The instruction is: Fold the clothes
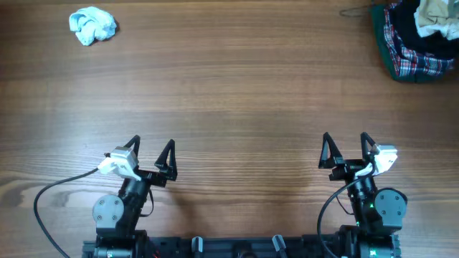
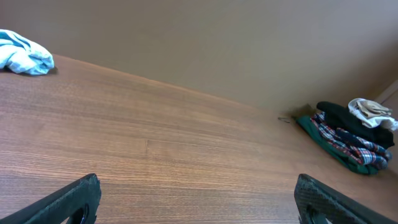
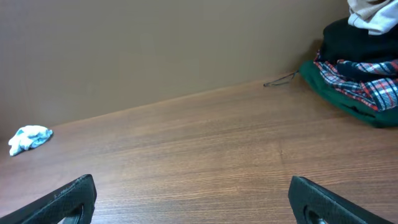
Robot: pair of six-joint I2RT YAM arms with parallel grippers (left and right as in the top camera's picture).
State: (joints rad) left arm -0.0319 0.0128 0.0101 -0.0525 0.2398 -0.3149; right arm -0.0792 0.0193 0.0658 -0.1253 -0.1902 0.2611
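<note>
The clothes (image 1: 92, 25) are a small pale blue-and-white garment, crumpled in a ball at the table's far left corner. The same bundle shows at the top left of the left wrist view as the clothes (image 2: 25, 55) and small at the left of the right wrist view as the clothes (image 3: 30, 138). My left gripper (image 1: 152, 146) sits near the front edge, open and empty, far from the garment. My right gripper (image 1: 346, 139) mirrors it at the front right, open with only bare wood between its fingers.
A heap of red-green plaid, dark and cream clothes (image 1: 416, 36) lies at the far right corner, also seen as the heap (image 2: 351, 134) and the heap (image 3: 357, 65). A thin wire hanger tip (image 1: 355, 11) lies beside it. The wooden table (image 1: 237, 100) stretches between.
</note>
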